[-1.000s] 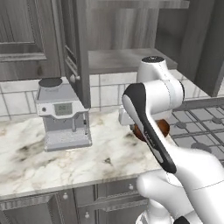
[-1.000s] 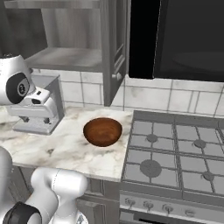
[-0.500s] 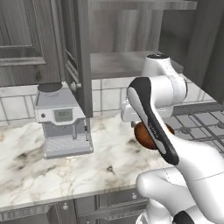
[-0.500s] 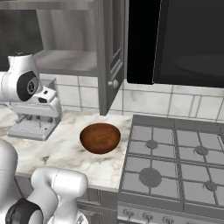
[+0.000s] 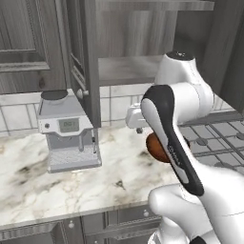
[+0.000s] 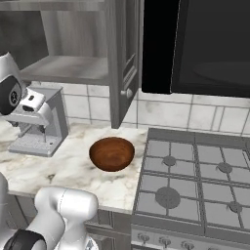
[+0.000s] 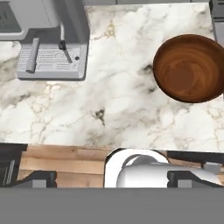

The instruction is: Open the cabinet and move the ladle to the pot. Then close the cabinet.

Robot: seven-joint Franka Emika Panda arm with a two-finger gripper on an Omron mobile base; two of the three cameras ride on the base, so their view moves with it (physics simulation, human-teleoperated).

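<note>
The cabinet doors are swung open, and its shelf looks bare. The jaws are spread wide, holding nothing, above the countertop. The ladle cannot be seen; it should be looked for higher up.

Veined white marble countertop, running up to the gas hob on its right. Standing on it toward the left, a grey coffee machine, back against the tiled wall. Sitting apart from that, near the hob edge, a glossy reddish-brown wooden bowl, upright.
</note>
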